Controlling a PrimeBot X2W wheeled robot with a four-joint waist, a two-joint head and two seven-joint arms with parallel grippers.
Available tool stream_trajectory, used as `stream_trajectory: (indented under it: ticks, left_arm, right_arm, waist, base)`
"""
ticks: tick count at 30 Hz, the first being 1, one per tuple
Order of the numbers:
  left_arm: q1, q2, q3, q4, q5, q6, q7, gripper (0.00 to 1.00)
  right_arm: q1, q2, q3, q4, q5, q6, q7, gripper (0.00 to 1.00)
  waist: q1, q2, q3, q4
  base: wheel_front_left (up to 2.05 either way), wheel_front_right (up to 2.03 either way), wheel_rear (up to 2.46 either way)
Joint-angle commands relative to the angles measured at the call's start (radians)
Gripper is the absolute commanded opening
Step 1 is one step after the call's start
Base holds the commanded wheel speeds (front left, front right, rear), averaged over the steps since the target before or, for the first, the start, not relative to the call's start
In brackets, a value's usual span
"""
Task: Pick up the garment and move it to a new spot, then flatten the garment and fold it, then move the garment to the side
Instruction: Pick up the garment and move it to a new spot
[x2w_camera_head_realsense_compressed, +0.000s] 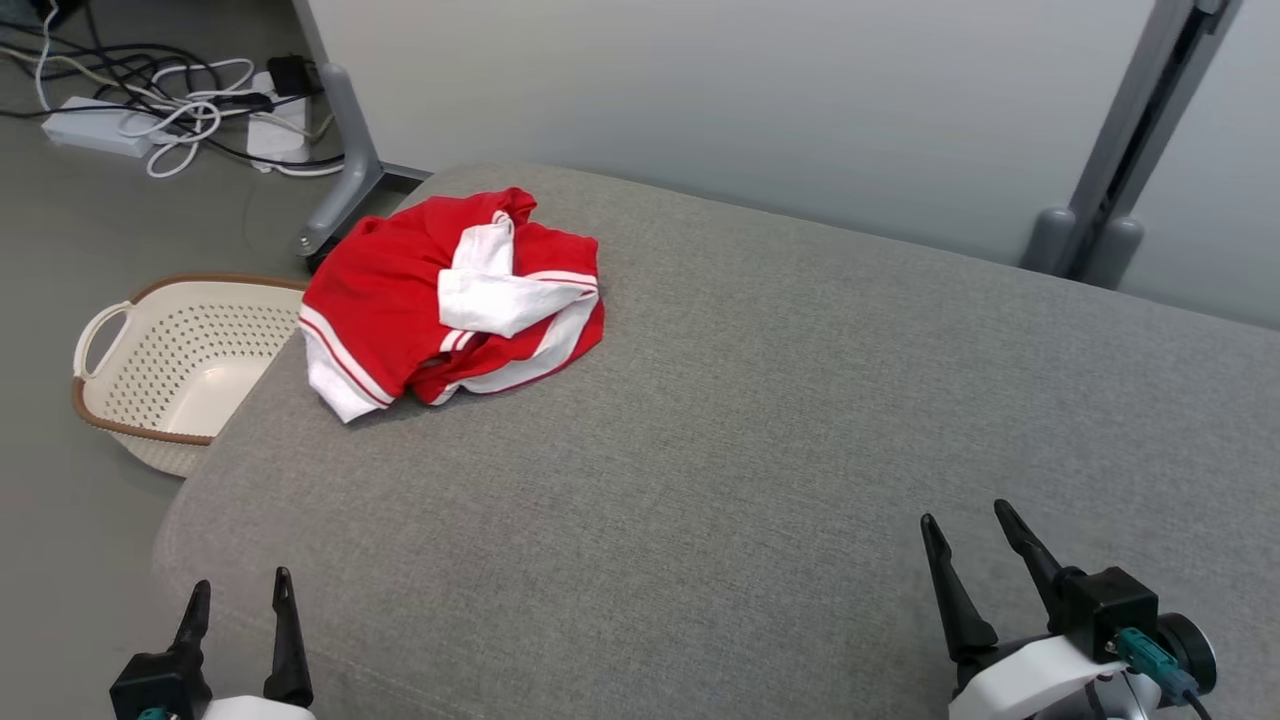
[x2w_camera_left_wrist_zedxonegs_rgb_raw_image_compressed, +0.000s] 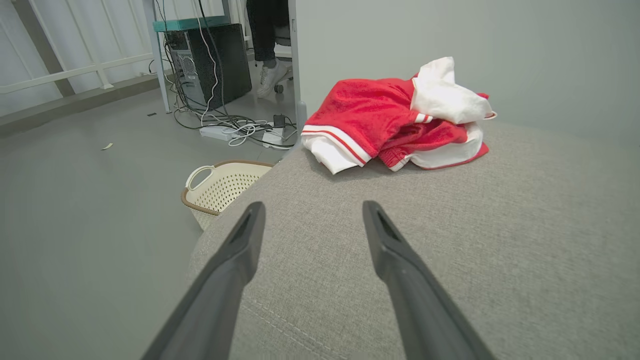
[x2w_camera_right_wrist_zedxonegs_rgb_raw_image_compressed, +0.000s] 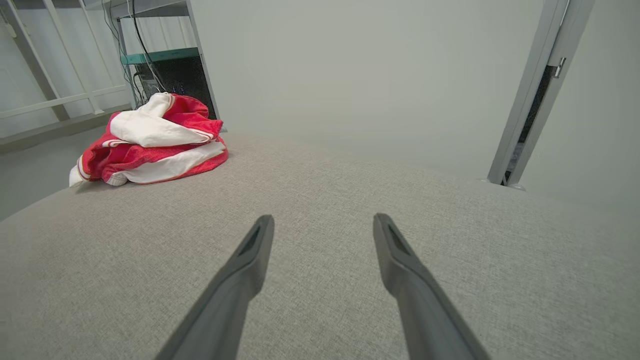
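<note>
The crumpled red-and-white fabric garment (x2w_camera_head_realsense_compressed: 450, 300) lies far left, awaiting pickup; left gripper (x2w_camera_head_realsense_compressed: 242, 593) and right gripper (x2w_camera_head_realsense_compressed: 968, 527) rest near, fingers apart, empty.

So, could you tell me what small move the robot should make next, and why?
Probably reach the left gripper forward toward the garment: it lies crumpled and untouched near the grey cushion's far left corner, on that arm's side, and the right gripper is farther away; both grippers are open and empty.
</note>
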Motion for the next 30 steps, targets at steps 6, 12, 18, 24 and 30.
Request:
stream_trajectory:
  ticks: [6, 12, 18, 24, 30]
  left_arm:
    - [0.006, 0.004, 0.014, 0.010, -0.027, -0.014, 0.000, 1.00]
    - [-0.077, 0.003, 0.058, 0.068, -0.097, -0.055, 0.000, 1.00]
    - [-0.233, 0.030, 0.107, 0.123, -0.065, -0.078, 0.000, 1.00]
    - [-0.386, 0.074, 0.104, 0.188, -0.028, -0.091, 0.000, 1.00]
    - [-0.572, 0.134, 0.102, 0.305, -0.010, -0.097, 0.000, 1.00]
  right_arm:
    - [-0.012, -0.008, 0.017, 0.007, 0.009, 0.000, -0.005, 1.00]
    - [-0.041, -0.044, 0.048, 0.007, 0.021, 0.000, -0.005, 1.00]
    - [-0.067, -0.081, 0.053, -0.011, 0.020, 0.000, -0.005, 1.00]
    - [-0.098, -0.099, 0.056, -0.037, 0.016, 0.000, -0.005, 1.00]
    - [-0.138, -0.110, 0.073, -0.064, 0.019, 0.000, -0.005, 1.00]
  waist:
    - [0.0000, 0.0000, 0.002, 0.014]
    - [0.0000, 0.0000, 0.065, -0.060]
    - [0.0000, 0.0000, 0.141, -0.123]
    - [0.0000, 0.0000, 0.213, -0.169]
    - [0.0000, 0.0000, 0.282, -0.218]
  base:
    - [0.00, 0.00, 0.00]
    - [0.00, 0.00, 0.00]
    - [0.00, 0.00, 0.00]
    - [0.00, 0.00, 0.00]
    - [0.00, 0.00, 0.00]
